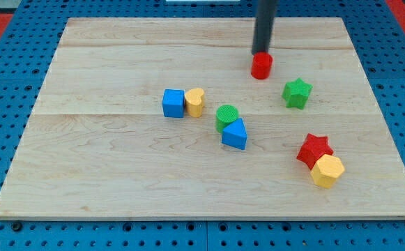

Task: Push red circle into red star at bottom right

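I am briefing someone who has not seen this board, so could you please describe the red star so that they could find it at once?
Start at the wooden board and go to its bottom-right area in the view. Two blocks touch there: the red star-shaped block and, just below and right of it, a yellow hexagonal block. It is the only red star; the other red piece, the red round block, sits by my tip near the top.

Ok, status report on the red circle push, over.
My tip at the red circle's top edge. Red star at the view's bottom right, touching a yellow hexagon. Green star sits close to the path between them.
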{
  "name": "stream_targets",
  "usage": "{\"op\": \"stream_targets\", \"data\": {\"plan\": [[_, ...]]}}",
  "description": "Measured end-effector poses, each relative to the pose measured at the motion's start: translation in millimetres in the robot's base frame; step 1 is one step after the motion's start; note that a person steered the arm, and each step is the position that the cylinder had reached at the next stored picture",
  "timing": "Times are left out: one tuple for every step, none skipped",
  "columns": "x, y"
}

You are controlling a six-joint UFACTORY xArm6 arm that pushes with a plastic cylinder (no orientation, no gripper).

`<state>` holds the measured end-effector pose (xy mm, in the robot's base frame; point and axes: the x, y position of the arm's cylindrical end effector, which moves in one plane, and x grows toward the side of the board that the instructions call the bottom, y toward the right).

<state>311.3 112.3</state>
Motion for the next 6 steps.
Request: {"op": "stream_targets", "data": {"plan": [[39,-43],[77,-38],[92,-16],[49,-9],[92,16],[134,0]]}}
